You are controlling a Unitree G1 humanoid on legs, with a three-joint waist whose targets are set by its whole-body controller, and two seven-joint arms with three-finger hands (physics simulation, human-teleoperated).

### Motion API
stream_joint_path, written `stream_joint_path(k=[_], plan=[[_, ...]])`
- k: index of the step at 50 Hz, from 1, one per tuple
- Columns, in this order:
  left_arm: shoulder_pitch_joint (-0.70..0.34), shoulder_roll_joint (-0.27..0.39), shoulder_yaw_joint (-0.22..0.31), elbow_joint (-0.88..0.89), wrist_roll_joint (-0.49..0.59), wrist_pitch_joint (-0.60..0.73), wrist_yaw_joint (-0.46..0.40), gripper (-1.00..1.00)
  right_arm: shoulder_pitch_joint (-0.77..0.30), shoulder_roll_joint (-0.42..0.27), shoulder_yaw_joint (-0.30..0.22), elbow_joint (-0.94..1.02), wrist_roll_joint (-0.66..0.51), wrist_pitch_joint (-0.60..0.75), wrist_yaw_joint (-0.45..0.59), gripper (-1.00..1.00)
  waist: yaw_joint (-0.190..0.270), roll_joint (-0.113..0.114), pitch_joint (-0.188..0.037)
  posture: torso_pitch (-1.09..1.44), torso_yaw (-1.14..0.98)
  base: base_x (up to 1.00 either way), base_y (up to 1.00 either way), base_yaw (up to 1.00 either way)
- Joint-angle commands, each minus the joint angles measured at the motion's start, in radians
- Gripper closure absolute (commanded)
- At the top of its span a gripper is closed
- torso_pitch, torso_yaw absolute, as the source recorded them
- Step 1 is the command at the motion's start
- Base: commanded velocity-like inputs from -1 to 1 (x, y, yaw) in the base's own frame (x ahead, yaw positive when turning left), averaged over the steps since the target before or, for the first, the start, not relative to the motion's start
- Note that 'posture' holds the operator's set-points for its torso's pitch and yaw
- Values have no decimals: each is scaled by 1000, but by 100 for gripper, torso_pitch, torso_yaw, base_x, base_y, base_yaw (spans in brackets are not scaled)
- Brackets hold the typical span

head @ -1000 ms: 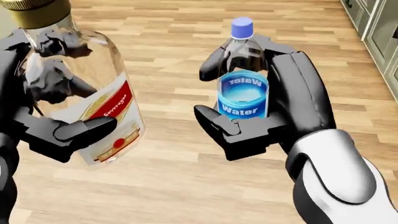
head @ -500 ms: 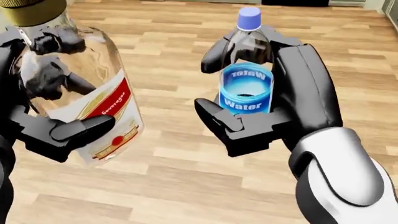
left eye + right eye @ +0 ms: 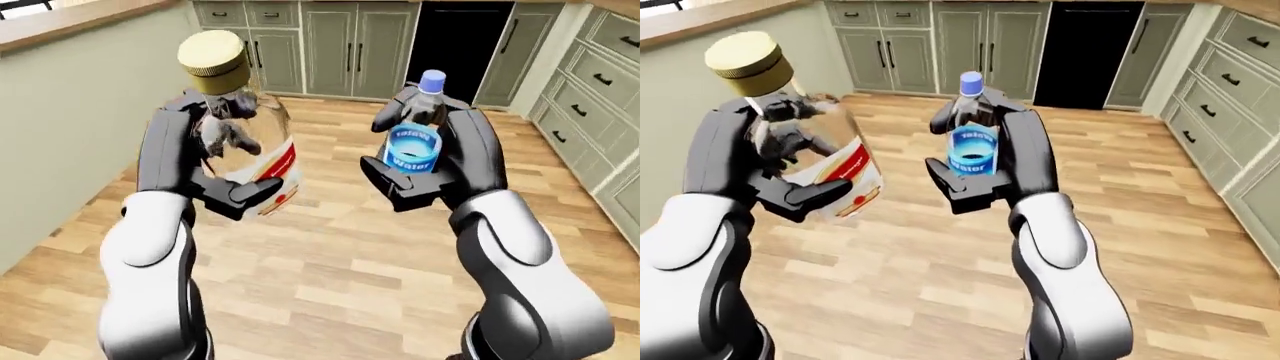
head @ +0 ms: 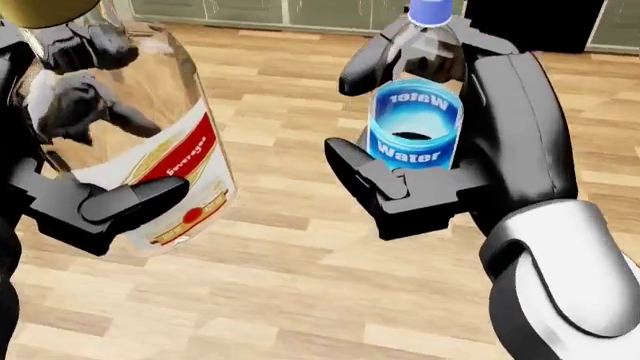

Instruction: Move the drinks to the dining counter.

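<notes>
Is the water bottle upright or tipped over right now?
Upright: the water bottle stands blue cap up in the right robot hand.

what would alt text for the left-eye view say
Two black robot hands hold up drinks over a wood floor: the left hand grips a clear bottle with a gold cap, the right hand a water bottle. Grey-green cabinets stand behind.

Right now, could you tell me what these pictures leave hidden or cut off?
- Glass bottle: cap cropped by the head view's top edge.
- Water bottle: base hidden behind the right hand fingers.
- Dining counter: only a wooden edge at the left-eye view's top left; unclear whether that is it.
</notes>
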Motion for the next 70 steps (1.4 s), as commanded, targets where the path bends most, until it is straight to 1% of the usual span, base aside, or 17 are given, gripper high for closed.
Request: stream_joint_path(k=[1,11,14,16,19,23,25,26,32,36,39,50,56,57,63,67,70], plan=[[-10,0,3,-5,5,-14,5,100,-13,-5,-3,-6,3,-17,-1,100,-3,11,-27,0,0,100,8,0],[-7,-4,3,8,8,-29,3,100,-15,-8,-6,2,17,-20,-7,100,36,18,-40,0,0,100,6,0],[2,-8,7,14,5,-44,5,100,-14,-9,-6,3,18,-22,-8,100,9,-99,-42,0,0,100,5,0],[3,-8,2,6,8,-36,4,100,-10,-14,-9,3,18,-26,-6,100,13,-59,18,0,0,100,9,0],[0,-7,2,0,11,-31,1,100,6,-18,2,-3,12,-34,-5,100,45,-128,-15,0,0,85,34,29],[1,-11,-5,-2,17,-30,3,100,10,-18,3,-15,6,-30,4,100,30,-115,-4,0,0,48,0,100],[6,-13,-2,3,16,-39,3,100,18,-17,6,-8,1,-41,6,100,42,-55,9,0,0,44,0,100],[7,-13,-1,1,16,-37,2,100,17,-17,6,-7,0,-42,7,100,62,46,-6,0,0,33,0,100],[7,-9,8,-4,12,-34,-1,100,4,-13,9,-15,-10,-33,11,100,73,29,-33,0,0,5,0,100],[8,-10,13,9,5,-48,4,100,5,-11,10,-6,-12,-44,14,100,32,-9,-32,0,0,0,0,100],[10,-11,11,12,2,-51,8,100,6,-13,8,-8,-13,-46,21,100,-8,-129,-22,0,0,0,0,100],[3,-2,11,7,1,-41,5,100,18,-11,22,-6,-30,-56,36,100,23,-63,-14,0,0,0,0,100],[-8,2,8,6,6,-29,0,100,29,-4,30,16,-43,-84,45,100,33,39,-30,0,0,0,0,100],[-10,2,4,4,9,-25,0,100,29,-4,28,15,-44,-84,47,100,30,18,2,0,0,0,0,100],[3,-8,0,-3,18,-33,-3,100,25,-11,10,-18,-42,-51,56,100,42,-33,-20,0,0,0,0,100],[4,-8,8,8,12,-46,-3,100,26,-9,14,-6,-45,-61,51,100,20,-143,-45,0,0,0,0,100],[-3,-7,7,17,12,-50,0,100,30,-9,12,10,-44,-78,53,100,20,-115,-30,0,0,0,0,100]])
